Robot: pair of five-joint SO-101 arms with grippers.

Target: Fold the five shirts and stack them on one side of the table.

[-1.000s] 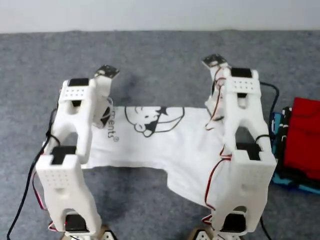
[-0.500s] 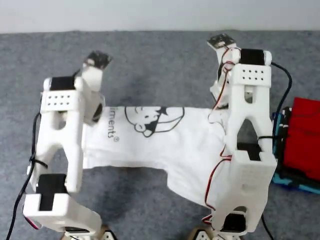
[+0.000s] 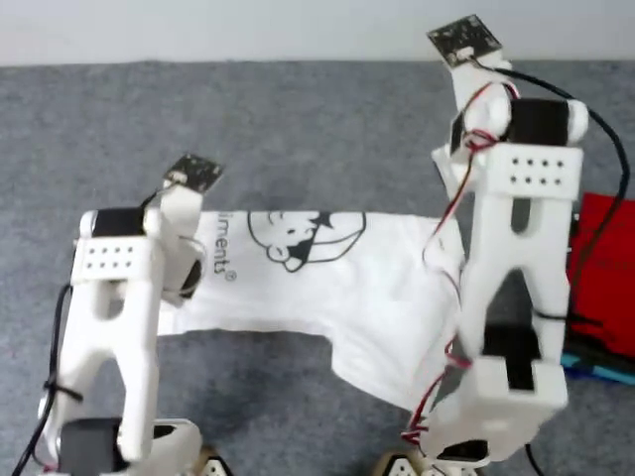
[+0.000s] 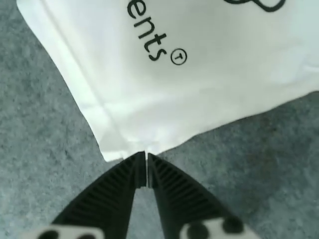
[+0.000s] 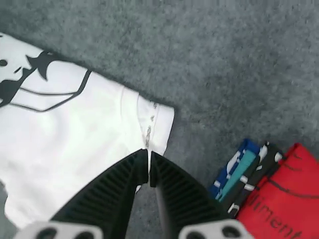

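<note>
**High view:** A white shirt (image 3: 327,288) with a black print lies folded in half across the middle of the grey table (image 3: 327,119). Its near edge dips closer on the right. The left arm (image 3: 114,297) stands over the shirt's left edge and the right arm (image 3: 516,248) over its right side. A stack of folded shirts (image 3: 600,268) sits at the right edge of the table. Open grey surface runs along the far side and at the near left.

**Left wrist view:** The left gripper (image 4: 145,162) has its jaws drawn almost together, with a thin slit between them. The tips are at the shirt's hem, just beside a corner. Whether they pinch the cloth cannot be told.

**Right wrist view:** The right gripper (image 5: 149,157) is likewise nearly closed, its tips over the shirt's neckline, and any grip is unclear. A strip of bare table separates the neckline from the stack. There, a blue patterned shirt (image 5: 239,177) lies against a red shirt (image 5: 284,204).
</note>
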